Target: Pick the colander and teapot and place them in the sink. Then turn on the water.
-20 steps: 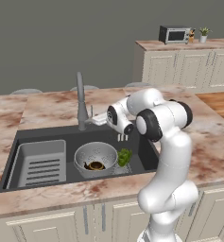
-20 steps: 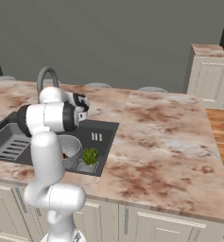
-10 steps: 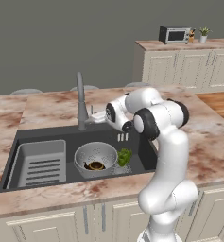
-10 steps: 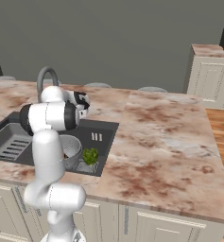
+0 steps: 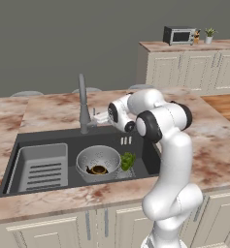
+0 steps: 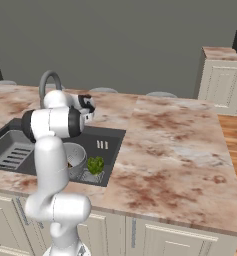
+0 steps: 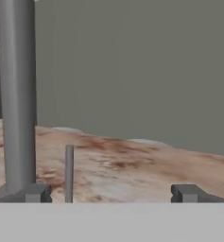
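Colander (image 5: pixel 98 162), perforated steel, cupped the brown teapot (image 5: pixel 98 170); your gripper (image 7: pixel 111 193) stood spread beside the slim tap (image 7: pixel 17 94).

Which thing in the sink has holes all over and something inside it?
The colander, the round silver bowl in the middle of the sink. The dark teapot sits inside it. The grey tray beside it has slots, and the green leafy bunch holds nothing.
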Controlling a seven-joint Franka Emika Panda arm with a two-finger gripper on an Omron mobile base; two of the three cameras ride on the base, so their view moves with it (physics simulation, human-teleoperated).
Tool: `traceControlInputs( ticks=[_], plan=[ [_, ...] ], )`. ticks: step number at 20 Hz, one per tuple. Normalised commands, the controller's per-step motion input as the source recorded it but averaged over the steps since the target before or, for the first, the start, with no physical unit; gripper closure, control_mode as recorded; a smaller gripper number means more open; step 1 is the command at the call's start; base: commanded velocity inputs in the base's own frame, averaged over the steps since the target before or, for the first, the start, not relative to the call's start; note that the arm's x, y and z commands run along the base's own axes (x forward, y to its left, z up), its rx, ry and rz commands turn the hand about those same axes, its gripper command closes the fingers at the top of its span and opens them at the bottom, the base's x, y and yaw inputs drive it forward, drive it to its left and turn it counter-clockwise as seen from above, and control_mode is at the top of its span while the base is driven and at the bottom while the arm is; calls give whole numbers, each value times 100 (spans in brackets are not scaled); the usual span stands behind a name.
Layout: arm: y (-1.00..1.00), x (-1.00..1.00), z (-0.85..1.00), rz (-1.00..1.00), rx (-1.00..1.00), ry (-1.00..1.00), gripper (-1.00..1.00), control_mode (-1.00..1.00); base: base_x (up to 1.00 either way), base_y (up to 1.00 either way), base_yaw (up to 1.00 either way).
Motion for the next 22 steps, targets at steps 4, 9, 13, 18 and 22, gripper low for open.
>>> traceControlInputs(
  ticks=[4, 9, 13, 18, 22],
  plan=[
    [26, 0, -5, -7, 0, 0, -100, -100, 0, 0, 0],
    [15, 0, -1, -2, 0, 1, -100, -100, 0, 0, 0],
    [1, -10, 0, 0, 0, 2, -100, -100, 0, 0, 0],
    [0, -6, -8, 0, 1, 0, -100, -100, 0, 0, 0],
    [8, -1, -16, -1, 8, 0, -100, -100, 0, 0, 0]
  ],
)
